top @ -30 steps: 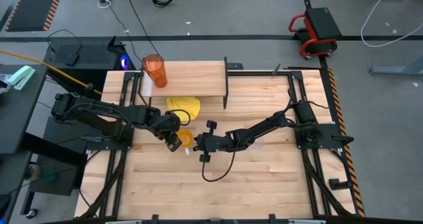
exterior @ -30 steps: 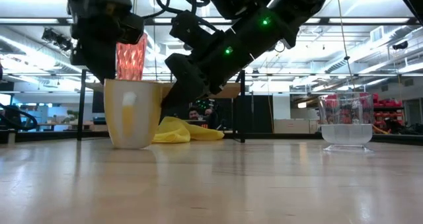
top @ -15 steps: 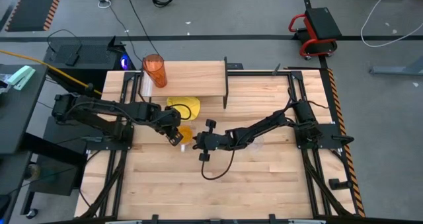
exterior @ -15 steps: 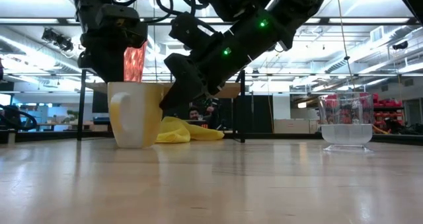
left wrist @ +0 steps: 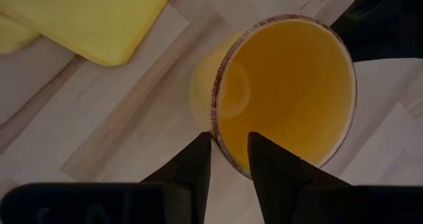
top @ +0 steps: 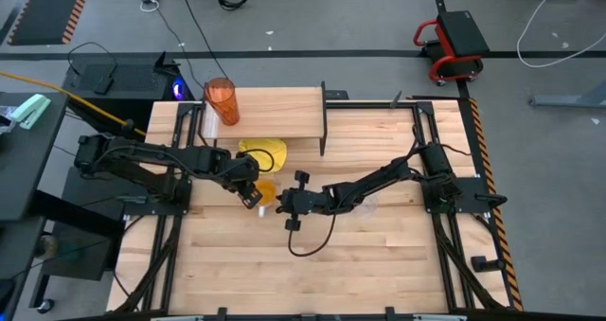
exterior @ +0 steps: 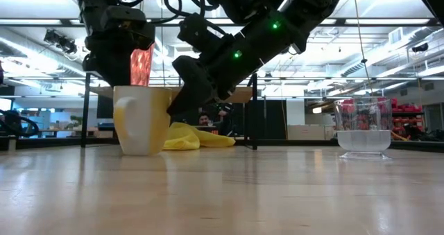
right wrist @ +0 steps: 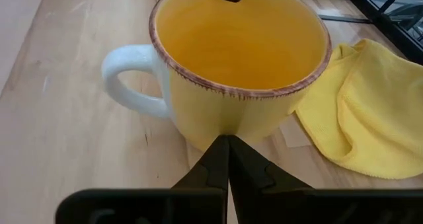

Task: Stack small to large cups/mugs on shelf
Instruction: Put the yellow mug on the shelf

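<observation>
The yellow mug [top: 267, 188] with its white handle [right wrist: 125, 78] stands upright on the big table, just near of the yellow cloth. My left gripper [left wrist: 229, 148] comes from the left and is part open around its rim. My right gripper [right wrist: 228, 145] is shut, and its tips are at the mug's outer wall. The tall orange-red tumbler [top: 222, 100] stands on the left end of the light wood shelf [top: 279, 113]. The small clear cup [exterior: 362, 132] stands on the table further right, by my right arm. My left gripper is part open around the mug's rim [left wrist: 221, 128], one finger inside the mug and one outside. The fingers come from above, slanting in from the table's left. The mug stands upright with its base on the table [exterior: 142, 152]. My right gripper has its shut fingertips against the upper part of the mug's outer wall [right wrist: 228, 121], beside the handle's side. The fingers come slanting down from the table's right. The mug stays on the table.
The yellow cloth [top: 263, 153] lies crumpled between the mug and the shelf. The shelf's black legs [top: 324, 122] stand on the table's far part. The table's near half [top: 312, 274] holds only a loop of black cable.
My left gripper has gone a little toward the far edge. The mug has slid slightly toward the far edge and turned, its handle swinging round. In the last half second nothing has moved.
</observation>
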Robot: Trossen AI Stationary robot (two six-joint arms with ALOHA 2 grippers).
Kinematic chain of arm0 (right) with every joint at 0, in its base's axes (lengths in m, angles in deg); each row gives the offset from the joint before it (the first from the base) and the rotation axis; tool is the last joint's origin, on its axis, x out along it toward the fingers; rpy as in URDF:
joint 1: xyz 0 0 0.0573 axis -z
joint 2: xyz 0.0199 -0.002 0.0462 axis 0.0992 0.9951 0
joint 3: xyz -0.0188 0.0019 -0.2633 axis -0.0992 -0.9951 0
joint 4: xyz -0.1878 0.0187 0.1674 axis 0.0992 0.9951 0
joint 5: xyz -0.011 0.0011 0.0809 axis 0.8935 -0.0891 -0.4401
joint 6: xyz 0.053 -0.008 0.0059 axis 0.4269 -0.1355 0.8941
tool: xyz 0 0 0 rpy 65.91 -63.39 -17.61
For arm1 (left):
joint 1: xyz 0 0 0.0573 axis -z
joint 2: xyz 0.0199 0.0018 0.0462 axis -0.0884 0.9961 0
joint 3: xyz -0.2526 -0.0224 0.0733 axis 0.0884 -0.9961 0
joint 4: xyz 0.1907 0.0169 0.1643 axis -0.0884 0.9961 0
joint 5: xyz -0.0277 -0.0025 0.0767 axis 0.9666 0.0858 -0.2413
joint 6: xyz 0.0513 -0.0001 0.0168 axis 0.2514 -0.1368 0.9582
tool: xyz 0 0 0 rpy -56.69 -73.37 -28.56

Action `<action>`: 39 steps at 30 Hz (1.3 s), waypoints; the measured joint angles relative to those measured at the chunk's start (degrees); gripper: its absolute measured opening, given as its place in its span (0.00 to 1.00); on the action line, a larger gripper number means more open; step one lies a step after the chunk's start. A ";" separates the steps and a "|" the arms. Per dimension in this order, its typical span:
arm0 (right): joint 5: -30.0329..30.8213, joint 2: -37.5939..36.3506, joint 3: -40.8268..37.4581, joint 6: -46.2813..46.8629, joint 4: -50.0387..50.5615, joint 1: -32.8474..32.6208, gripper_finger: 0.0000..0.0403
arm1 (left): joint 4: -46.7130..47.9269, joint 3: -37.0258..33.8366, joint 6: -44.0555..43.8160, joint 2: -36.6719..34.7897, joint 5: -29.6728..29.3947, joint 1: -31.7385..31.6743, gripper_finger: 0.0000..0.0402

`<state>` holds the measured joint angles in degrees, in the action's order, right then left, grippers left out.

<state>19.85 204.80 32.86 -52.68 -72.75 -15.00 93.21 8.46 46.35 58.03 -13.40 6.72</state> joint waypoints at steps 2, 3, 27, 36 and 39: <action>-0.09 0.00 0.01 0.21 0.00 0.00 0.03 | -0.04 0.00 0.03 0.00 -0.28 -0.10 0.27; -0.16 0.00 0.01 0.27 0.00 0.00 0.04 | -0.04 0.00 0.04 0.00 -0.41 -0.29 0.27; -0.32 -0.02 0.05 0.31 0.51 -1.04 0.07 | 0.04 0.02 3.72 0.03 0.00 -3.48 0.27; -0.39 -0.02 0.03 3.39 1.54 -6.31 0.07 | 1.43 0.02 3.66 -0.04 0.04 -3.48 0.27; -1.73 0.68 0.04 1.82 -4.67 -8.07 0.08 | 1.48 0.04 3.31 -0.07 0.05 -3.48 0.27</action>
<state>18.11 205.47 32.90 -50.86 -77.42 -23.06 94.68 8.50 49.66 57.96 -13.35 3.25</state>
